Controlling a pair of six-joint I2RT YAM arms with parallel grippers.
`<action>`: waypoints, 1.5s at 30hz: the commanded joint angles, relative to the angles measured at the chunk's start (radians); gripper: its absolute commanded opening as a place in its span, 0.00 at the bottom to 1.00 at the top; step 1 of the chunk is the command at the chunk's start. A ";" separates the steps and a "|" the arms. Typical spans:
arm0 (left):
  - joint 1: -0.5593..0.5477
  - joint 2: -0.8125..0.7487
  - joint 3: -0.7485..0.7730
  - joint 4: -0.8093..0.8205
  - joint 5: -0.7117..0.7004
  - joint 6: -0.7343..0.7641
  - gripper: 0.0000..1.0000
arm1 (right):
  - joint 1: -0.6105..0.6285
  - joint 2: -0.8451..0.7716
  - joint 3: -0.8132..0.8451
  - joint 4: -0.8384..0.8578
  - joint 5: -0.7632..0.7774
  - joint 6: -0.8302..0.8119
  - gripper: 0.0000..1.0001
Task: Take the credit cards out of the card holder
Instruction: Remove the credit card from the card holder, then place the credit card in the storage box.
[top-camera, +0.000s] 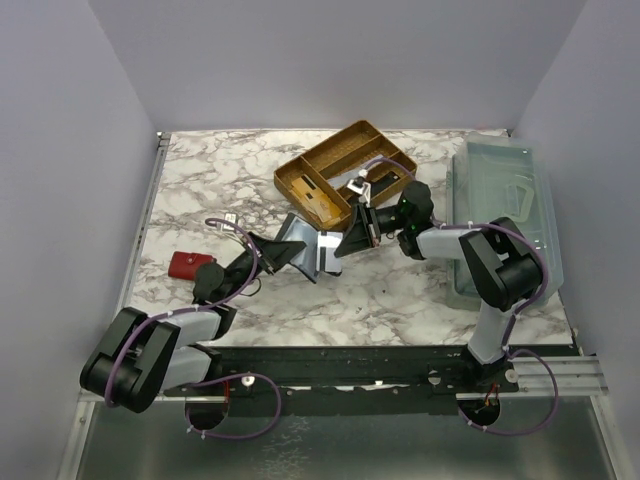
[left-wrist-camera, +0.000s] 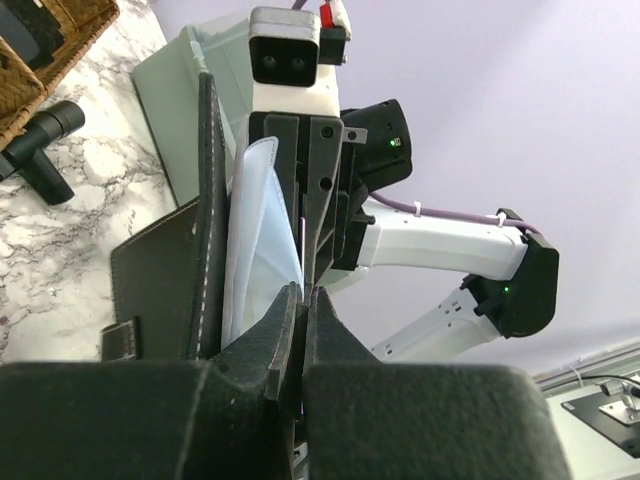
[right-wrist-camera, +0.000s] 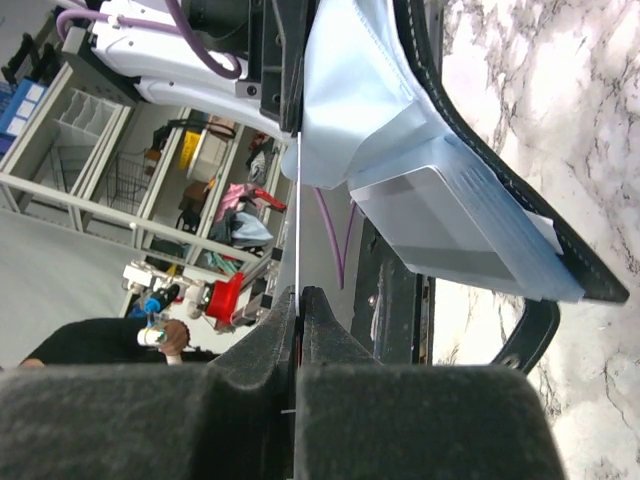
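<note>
The black card holder (top-camera: 292, 240) hangs open between my two grippers above the marble table. My left gripper (top-camera: 272, 255) is shut on a thin leaf of the holder's pale clear sleeves (left-wrist-camera: 258, 235), and the black cover (left-wrist-camera: 165, 270) stands just left of its jaws. My right gripper (top-camera: 352, 238) faces it and is shut on the edge of a thin grey-blue credit card (top-camera: 328, 245), seen edge-on in the right wrist view (right-wrist-camera: 298, 215). Another grey card (right-wrist-camera: 440, 225) sits inside a sleeve against the cover (right-wrist-camera: 480, 150). The right gripper (left-wrist-camera: 308, 190) stands close to my left jaws.
A brown wicker tray (top-camera: 300, 165) with dark items stands just behind the grippers. A clear plastic bin (top-camera: 505, 200) lies along the right edge. A small red object (top-camera: 188, 264) lies on the table at the left.
</note>
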 joint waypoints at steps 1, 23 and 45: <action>0.029 -0.002 -0.008 0.082 0.007 -0.011 0.00 | -0.018 -0.010 0.004 0.006 -0.078 -0.057 0.00; 0.045 -0.147 -0.137 -0.260 -0.148 -0.001 0.00 | -0.128 -0.084 0.454 -1.268 0.603 -0.941 0.00; 0.045 -0.246 -0.019 -0.864 -0.315 0.118 0.00 | -0.133 0.060 0.625 -1.153 1.087 -0.569 0.01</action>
